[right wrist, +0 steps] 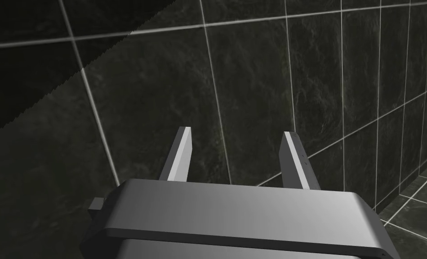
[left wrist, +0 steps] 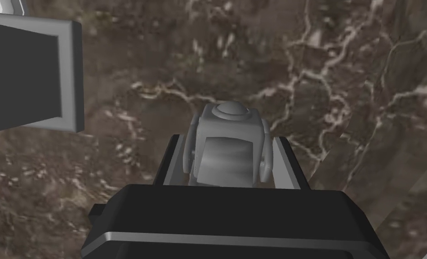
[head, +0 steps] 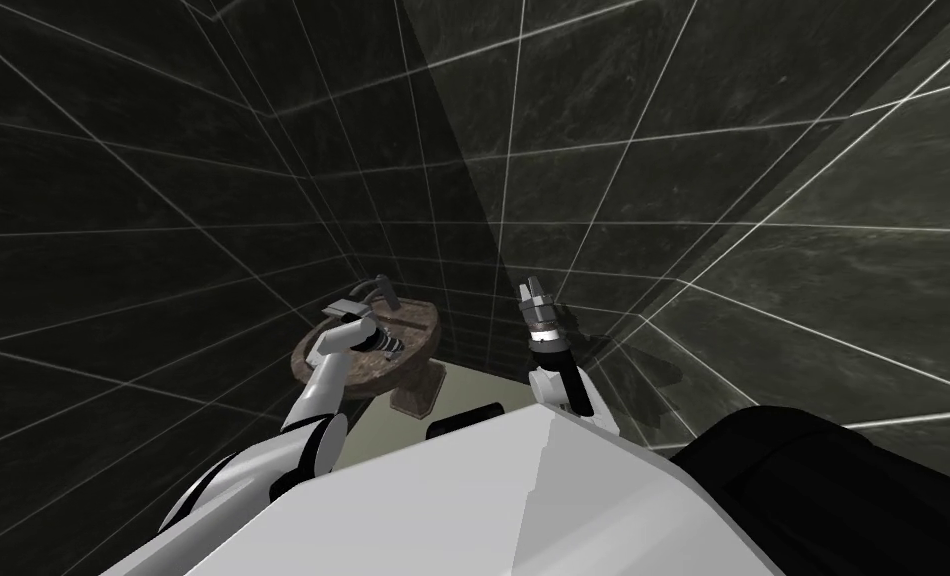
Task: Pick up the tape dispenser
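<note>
The tape dispenser (left wrist: 228,144) is a small grey boxy thing with a rounded knob on top. It sits in a brown marbled round sink (head: 415,330) and lies between the fingers of my left gripper (left wrist: 228,148). Those fingers (left wrist: 285,155) flank its two sides closely, spread as wide as the right gripper's, with thin slivers of gap. In the head view the left gripper (head: 348,312) hangs low over the sink. My right gripper (head: 534,296) is raised beside the sink, pointing at the dark tiled wall. Its fingers (right wrist: 182,153) stand open with nothing between them.
A dark, grey-edged part of the sink's faucet is close to the left gripper. The sink has a brown pedestal (head: 413,392). Dark tiled walls (head: 663,150) close in at a corner behind the sink.
</note>
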`<state>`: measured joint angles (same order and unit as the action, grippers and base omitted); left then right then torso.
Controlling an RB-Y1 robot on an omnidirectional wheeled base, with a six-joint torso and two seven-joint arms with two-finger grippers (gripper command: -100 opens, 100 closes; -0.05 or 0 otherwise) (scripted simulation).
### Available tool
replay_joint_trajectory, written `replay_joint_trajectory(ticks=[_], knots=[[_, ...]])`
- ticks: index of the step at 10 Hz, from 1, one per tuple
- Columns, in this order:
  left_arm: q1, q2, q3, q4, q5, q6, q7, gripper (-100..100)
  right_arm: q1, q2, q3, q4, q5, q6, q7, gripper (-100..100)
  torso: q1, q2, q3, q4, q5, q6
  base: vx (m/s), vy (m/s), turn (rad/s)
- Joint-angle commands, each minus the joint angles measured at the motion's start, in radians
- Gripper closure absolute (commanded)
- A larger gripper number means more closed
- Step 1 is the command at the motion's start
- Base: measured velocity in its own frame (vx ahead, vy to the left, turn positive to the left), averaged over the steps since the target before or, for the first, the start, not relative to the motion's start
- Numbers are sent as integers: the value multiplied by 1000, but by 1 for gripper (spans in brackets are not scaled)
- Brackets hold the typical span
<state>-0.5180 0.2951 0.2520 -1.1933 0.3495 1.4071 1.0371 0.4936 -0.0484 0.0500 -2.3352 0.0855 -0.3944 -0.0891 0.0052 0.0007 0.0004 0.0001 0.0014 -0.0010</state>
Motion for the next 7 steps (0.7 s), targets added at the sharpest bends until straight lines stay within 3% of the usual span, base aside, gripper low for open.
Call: replay_joint_trajectory(ticks=[1, 4, 5, 6, 7], knots=[[0, 0, 0, 0, 0, 0, 0, 100, 0, 0, 0, 0, 0, 0, 0, 0, 0, 0, 0, 0, 0, 0, 0, 0, 0], [0, 0, 0, 0, 0, 0, 0, 100, 0, 0, 0, 0, 0, 0, 0, 0, -1, -2, -1, 0, 0, 0, 0, 0, 0], [0, 0, 0, 0, 0, 0, 0, 0, 0, 0, 0, 0, 0, 0, 0, 0, -1, -2, -1, 0, 0, 0, 0, 0, 0], [10, -6, -8, -19, 5, 9, -12, 100, 0, 0, 0, 0, 0, 0, 0, 0, -1, -2, -1, 0, 0, 0, 56, -31, 288], [13, -14, -25, -39, 16, 27, -34, 100, 0, 0, 0, 0, 0, 0, 0, 0, -2, -4, -2, -1, -1, -3, 137, -92, 406]])
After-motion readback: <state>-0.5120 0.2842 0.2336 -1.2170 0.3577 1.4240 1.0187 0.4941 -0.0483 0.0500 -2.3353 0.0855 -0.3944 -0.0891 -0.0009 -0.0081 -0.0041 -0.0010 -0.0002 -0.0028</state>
